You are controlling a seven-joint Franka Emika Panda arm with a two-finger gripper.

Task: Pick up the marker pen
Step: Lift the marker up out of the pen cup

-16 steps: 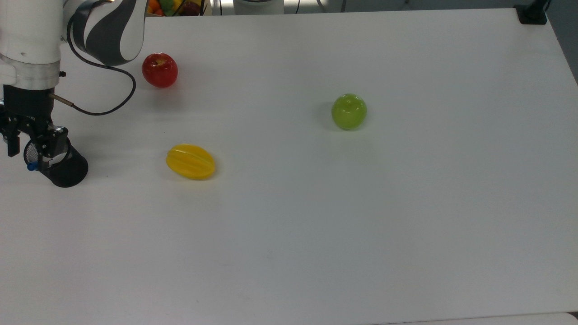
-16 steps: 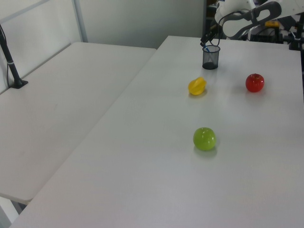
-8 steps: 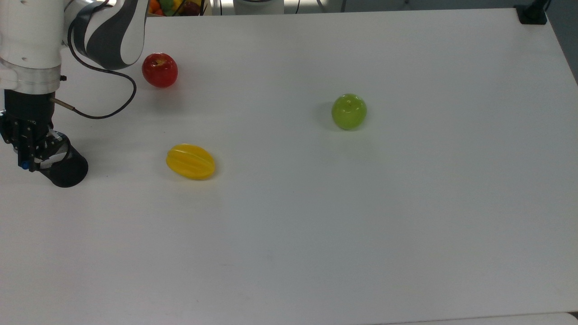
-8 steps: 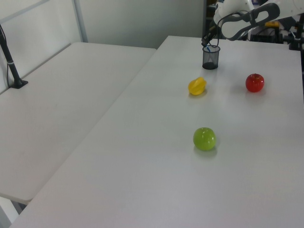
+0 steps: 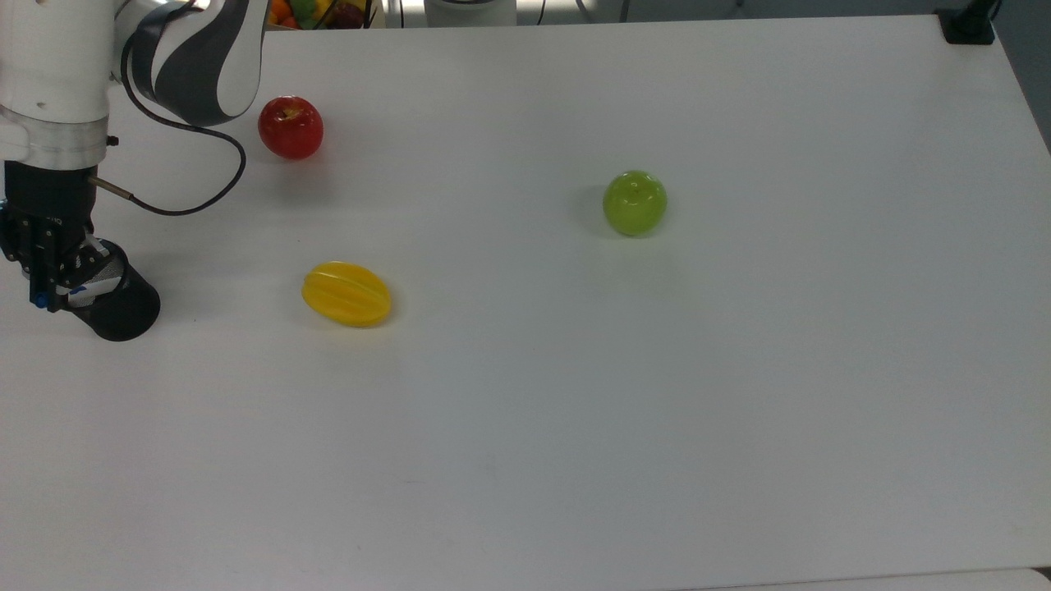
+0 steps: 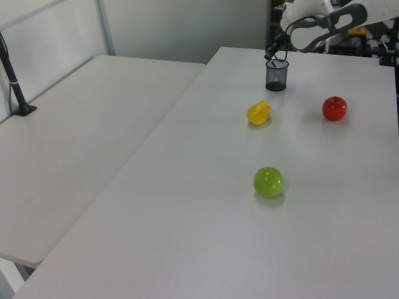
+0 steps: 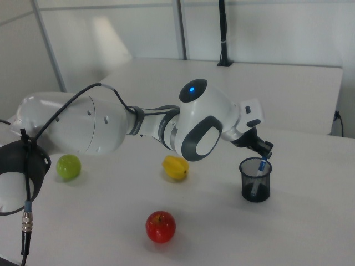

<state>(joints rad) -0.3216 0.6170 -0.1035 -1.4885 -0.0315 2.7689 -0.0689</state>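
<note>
white table (image 5: 739,410) — matte, evenly lit | second white table (image 6: 81,131) alongside — black post (image 6: 14,81) clamped at its edge | pale partition walls (image 7: 277,27) with metal uprights behind

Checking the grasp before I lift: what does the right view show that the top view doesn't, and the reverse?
Right view alone: the marker pen standing inside the mesh cup, seen through its wall, with the gripper at its blue top.

Top view alone: the whole table laid out flat, and a black clamp at its far corner.

Both: red apple, yellow star fruit, green apple, cup and gripper.
</note>
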